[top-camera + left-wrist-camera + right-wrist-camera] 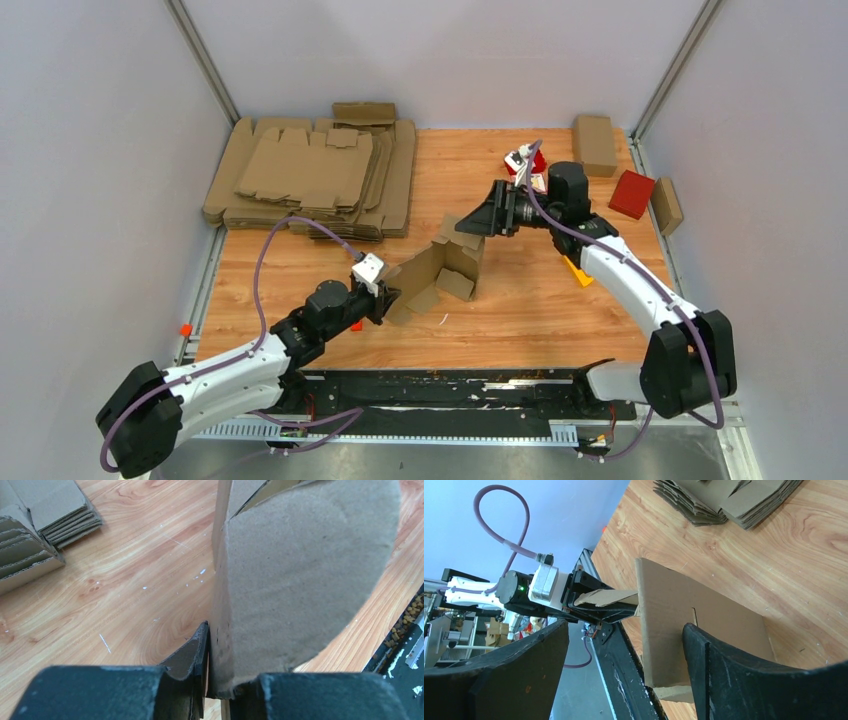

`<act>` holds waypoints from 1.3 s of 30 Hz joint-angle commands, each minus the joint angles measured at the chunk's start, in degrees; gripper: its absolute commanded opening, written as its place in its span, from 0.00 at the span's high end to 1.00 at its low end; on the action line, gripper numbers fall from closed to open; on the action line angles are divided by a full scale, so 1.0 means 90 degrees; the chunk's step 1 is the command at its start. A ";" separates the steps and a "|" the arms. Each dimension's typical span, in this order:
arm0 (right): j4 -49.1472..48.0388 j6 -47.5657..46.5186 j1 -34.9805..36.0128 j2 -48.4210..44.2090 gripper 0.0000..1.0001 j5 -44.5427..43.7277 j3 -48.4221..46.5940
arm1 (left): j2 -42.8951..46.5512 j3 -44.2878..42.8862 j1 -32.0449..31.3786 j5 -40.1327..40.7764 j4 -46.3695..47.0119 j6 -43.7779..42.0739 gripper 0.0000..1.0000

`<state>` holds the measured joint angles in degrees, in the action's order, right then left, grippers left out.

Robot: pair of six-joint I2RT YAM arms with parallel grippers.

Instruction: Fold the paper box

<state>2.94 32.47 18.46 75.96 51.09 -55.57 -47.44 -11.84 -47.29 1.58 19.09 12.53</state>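
Near the middle of the table [520,310], the paper box [440,275] stands half formed, its walls raised and its flaps loose. My left gripper [385,300] is closed tight on a flap at the box's near left end; in the left wrist view the cardboard [300,575] is pinched between the two pads with no gap showing. My right gripper [478,222] hangs just beyond the box's far right corner with its fingers spread wide and an upright panel of the box between them. In the right wrist view one finger [744,675] stands in front of the upright panel [674,625], but I cannot tell whether it touches.

I judge the step in hand to be shaping the carton: the left holds it steady while the right gets ready to push a wall or flap inward. The next move calls for bringing the open right fingers onto that upright panel and pressing along its crease, while the left grip holds firm so the box does not slide. The stack of flat cardboard sheets [310,175] lies well apart at the far left.
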 commanded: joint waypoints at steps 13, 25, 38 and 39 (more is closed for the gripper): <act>0.1570 -0.1924 0.0397 -0.0765 0.00 -0.1234 -0.0227 | 0.0007 -0.0253 -0.0020 -0.0137 0.0270 -0.0095 0.48; 0.2646 -0.3385 0.1248 -0.0584 0.00 -0.2954 -0.0776 | 0.0203 -0.0226 -0.0019 0.0066 0.0129 0.0299 0.31; 0.2790 -0.3562 0.1475 -0.0369 0.15 -0.3946 -0.0819 | 0.0579 -0.1170 -0.0019 0.0233 -0.1643 0.0848 0.24; 0.2751 -0.3537 0.1479 -0.0354 0.16 -0.3933 -0.0815 | 0.0683 -0.1195 -0.0019 0.0227 -0.1748 0.0887 0.23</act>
<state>28.93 1.37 31.44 71.94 16.99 -60.84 -44.53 -20.10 -47.29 2.72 8.49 17.98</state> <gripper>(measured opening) 0.865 0.760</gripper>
